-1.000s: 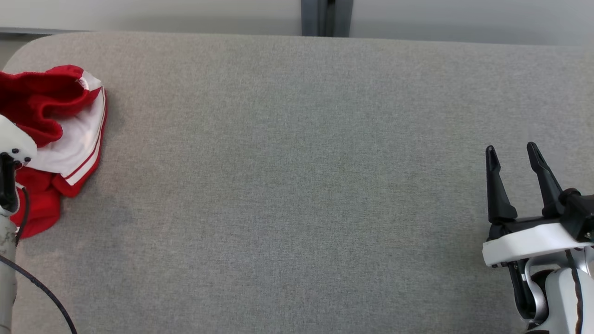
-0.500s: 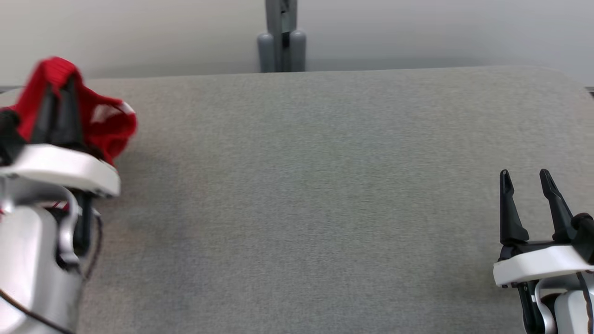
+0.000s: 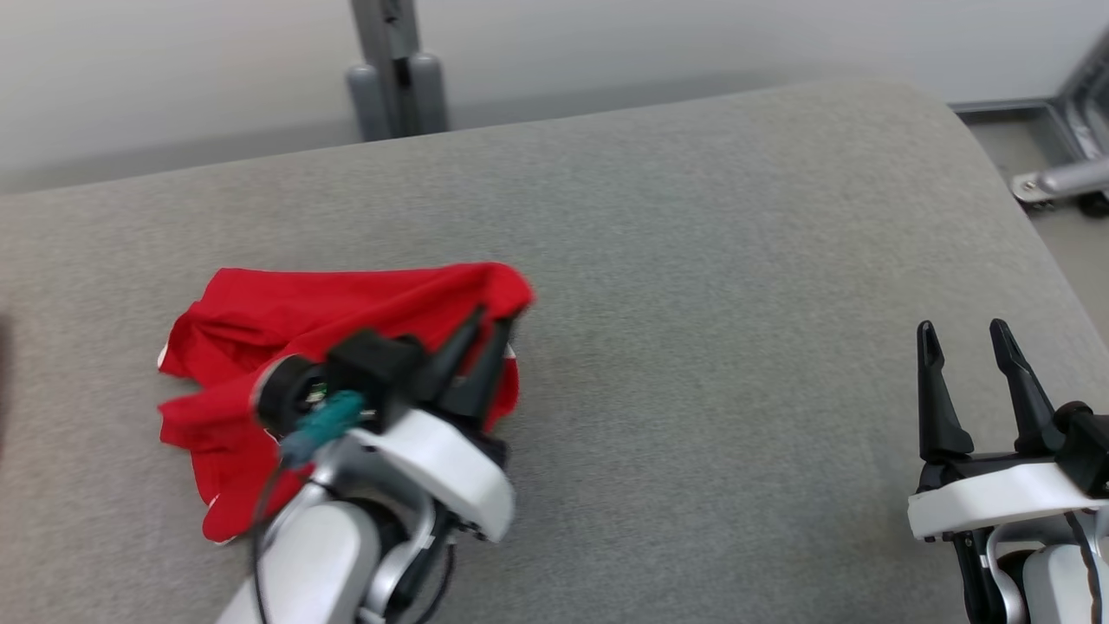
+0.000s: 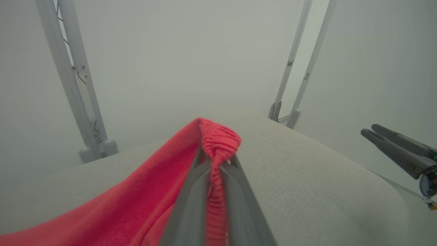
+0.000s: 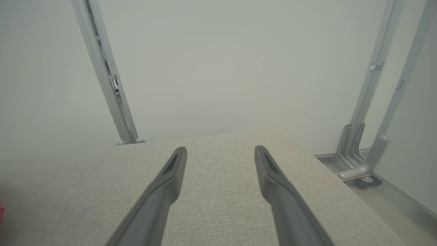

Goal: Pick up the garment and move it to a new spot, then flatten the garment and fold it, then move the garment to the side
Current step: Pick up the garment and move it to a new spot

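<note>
Left gripper (image 3: 491,321) is pressed together on the red ribbed hem (image 4: 220,136) of the garment (image 3: 286,321). In the left wrist view the rib bunches over the fingertips and runs down between them, so the pinch looks solid. From that pinch the cloth slopes away and down. Most of it trails behind the gripper in a loose red heap that seems to rest on the grey padded table (image 3: 736,260).

Change: a second ago the garment is a crumpled pile at the far left edge of the head view, white striped panel showing. Half a second ago it hangs bunched up in the left gripper. Now it sits left of centre, stretched out, nearly all red, with just a sliver of white at its edges.

The camera has turned too: the grey upright (image 3: 394,69) slides left and the table's right corner comes in. So only part of that shift is the garment's own travel.

Right gripper (image 3: 963,328) keeps the same lower-right spot, fingers spread, nothing between them, well apart from the cloth.

Judgement: pick-up is done and the carry to a new spot is under way or nearly over. The garment is not yet released, flattened or folded. The likely next need is to let go with the cloth spread, and the right gripper is free to help.
</note>
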{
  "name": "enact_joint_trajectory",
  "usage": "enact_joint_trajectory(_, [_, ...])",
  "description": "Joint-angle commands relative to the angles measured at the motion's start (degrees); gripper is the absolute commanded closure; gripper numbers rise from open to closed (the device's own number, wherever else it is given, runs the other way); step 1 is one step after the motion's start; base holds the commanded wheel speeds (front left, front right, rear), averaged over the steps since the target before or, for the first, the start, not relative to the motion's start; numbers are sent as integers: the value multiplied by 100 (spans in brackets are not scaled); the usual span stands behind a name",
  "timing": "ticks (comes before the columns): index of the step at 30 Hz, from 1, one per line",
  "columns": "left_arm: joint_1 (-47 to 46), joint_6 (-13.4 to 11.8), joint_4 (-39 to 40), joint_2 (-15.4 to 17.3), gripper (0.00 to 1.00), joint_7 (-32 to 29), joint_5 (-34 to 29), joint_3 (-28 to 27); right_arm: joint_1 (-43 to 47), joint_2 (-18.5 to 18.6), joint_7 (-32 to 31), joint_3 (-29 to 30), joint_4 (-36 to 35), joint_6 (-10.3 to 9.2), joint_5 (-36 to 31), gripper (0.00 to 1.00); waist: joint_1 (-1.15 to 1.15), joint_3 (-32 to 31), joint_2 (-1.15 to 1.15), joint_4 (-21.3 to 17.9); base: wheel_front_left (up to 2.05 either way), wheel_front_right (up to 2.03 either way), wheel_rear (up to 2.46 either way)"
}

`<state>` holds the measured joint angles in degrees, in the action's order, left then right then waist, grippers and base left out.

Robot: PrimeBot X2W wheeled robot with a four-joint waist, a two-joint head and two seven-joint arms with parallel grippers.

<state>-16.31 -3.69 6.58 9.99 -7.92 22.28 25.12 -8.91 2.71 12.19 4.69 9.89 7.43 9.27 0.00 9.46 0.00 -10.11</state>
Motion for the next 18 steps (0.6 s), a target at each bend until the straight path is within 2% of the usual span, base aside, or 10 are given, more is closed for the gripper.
enact_joint_trajectory(1, [-205, 105, -49, -59, 100, -37, -55, 154, -60, 40, 57, -21, 0, 11, 39, 0, 0, 144, 0, -255, 0, 0, 0])
enact_joint_trajectory(7, [-716, 544, -409, -441, 100, -85, -76, 888, -118, 35, 114, -45, 42, 11, 137, 0, 0, 382, 0, -621, 0, 0, 0])
enact_joint_trajectory(14, [-1076, 788, -1252, -645, 98, -51, 1, 1618, -133, 37, 218, -9, 88, 11, 277, 0, 0, 677, 0, -719, 0, 0, 0])
enact_joint_trajectory(15, [-1116, 812, -1372, -648, 53, -19, 1, 1711, -154, 35, 221, -1, 99, 11, 289, 0, 0, 706, 0, -700, 0, 0, 0])
enact_joint_trajectory(16, [-1162, 832, -1459, -654, 0, 48, 4, 1789, -174, 36, 224, 16, 115, 11, 285, 0, 0, 724, 0, -667, 0, 0, 0])
enact_joint_trajectory(18, [-1206, 875, -1624, -673, 0, 146, 21, 1989, -220, 37, 248, 52, 126, 11, 289, 0, 0, 752, 0, -574, 0, 0, 0])
